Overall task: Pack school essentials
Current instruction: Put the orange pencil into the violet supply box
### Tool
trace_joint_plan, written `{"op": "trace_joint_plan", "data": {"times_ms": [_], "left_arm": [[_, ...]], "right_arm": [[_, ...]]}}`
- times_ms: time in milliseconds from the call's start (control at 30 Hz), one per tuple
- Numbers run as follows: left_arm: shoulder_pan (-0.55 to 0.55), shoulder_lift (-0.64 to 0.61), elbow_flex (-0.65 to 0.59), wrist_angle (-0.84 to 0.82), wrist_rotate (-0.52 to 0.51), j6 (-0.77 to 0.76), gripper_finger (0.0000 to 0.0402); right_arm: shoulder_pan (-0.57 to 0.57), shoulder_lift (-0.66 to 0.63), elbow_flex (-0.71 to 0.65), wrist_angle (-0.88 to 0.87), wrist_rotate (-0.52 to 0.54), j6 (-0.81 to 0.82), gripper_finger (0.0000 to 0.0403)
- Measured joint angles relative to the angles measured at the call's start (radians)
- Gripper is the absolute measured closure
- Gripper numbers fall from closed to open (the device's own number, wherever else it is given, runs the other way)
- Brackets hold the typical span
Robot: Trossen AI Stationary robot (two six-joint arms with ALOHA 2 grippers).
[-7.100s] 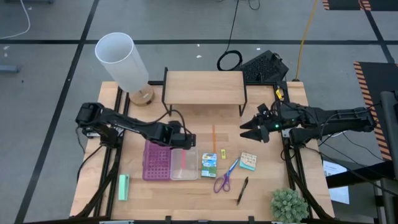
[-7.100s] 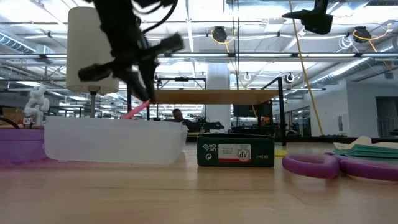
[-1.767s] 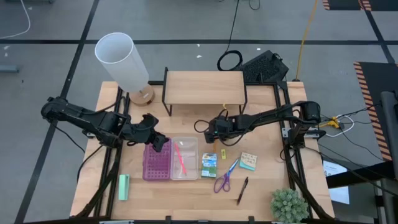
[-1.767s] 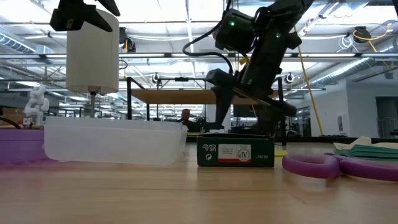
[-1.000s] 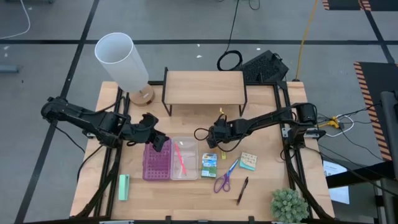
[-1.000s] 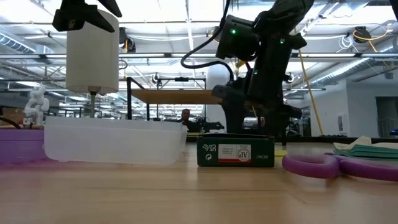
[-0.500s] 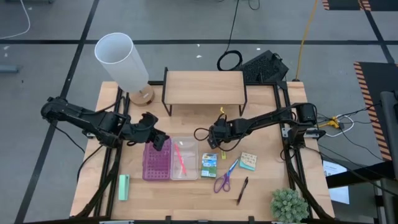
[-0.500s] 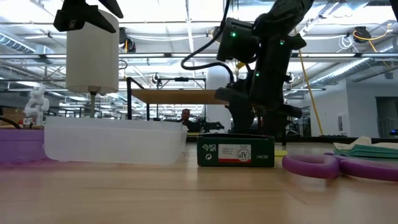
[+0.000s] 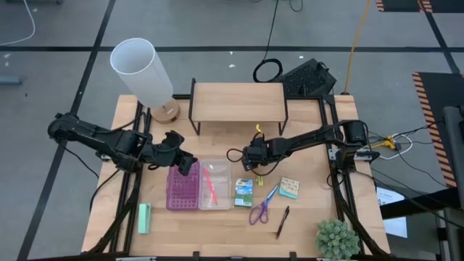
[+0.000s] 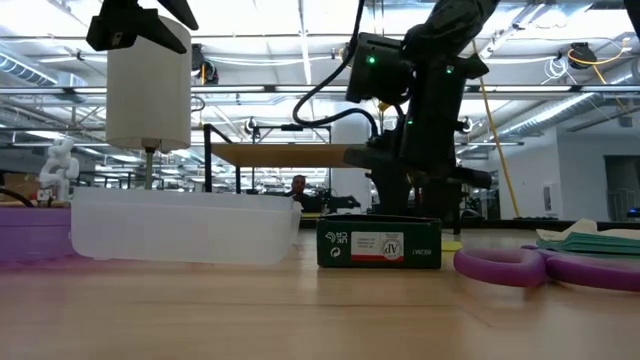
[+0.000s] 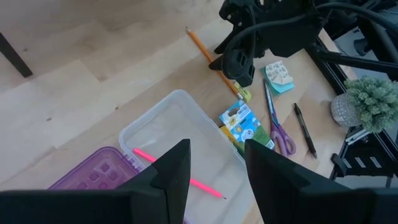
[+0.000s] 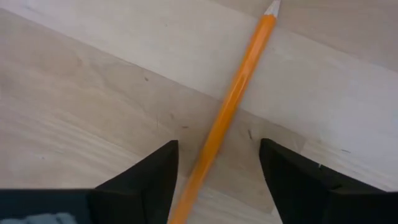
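Jaws: right gripper [image 12: 217, 168] half open and closing, holding nothing, astride the orange pencil [image 12: 233, 102].
Pencil axis: runs lengthwise between the fingers, needing crosswise closure.
Pencil place: just beside the clear case half [image 9: 215, 185].
Left gripper [image 9: 185, 164]: parted, empty, farther.

Counting items on the table: I'm seeing mostly singles, pencils the only pair among the supplies.

I'm counting two pencils: one orange pencil [image 12: 233, 102] on the wood, one pink pencil [image 9: 210, 183] lying in the clear half of the one purple case [image 9: 183, 187]. I'm also seeing one pair of purple scissors [image 9: 262, 207], one black pen [image 9: 282, 222], one green-blue packet [image 9: 243, 192], one teal-beige pad [image 9: 289, 188], one small yellow piece [image 9: 260, 178], one mint-green block [image 9: 143, 217], one white lamp [image 9: 143, 70], one wooden shelf [image 9: 238, 102], one potted plant [image 9: 337, 238], two robot arms.
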State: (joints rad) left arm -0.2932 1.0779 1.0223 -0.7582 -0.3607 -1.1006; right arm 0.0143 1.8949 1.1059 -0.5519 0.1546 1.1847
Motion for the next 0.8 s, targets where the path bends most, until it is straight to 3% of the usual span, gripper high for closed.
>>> {"op": "trace_joint_plan", "data": {"times_ms": [267,667,800], "left_arm": [[0.0,0.0,0.0,-0.001,0.0,-0.004,0.0247],[0.0,0.0,0.0,-0.001,-0.008,-0.004,0.0247],[0.0,0.0,0.0,-0.001,-0.008,-0.003,0.0247]], "right_arm": [[-0.001,0.028,0.0,-0.02,-0.024,-0.008,0.0251],[-0.001,0.029,-0.001,0.005,-0.028,0.019,0.0382],[0.0,0.029,-0.001,0.05,-0.031,0.011,0.0395]]}}
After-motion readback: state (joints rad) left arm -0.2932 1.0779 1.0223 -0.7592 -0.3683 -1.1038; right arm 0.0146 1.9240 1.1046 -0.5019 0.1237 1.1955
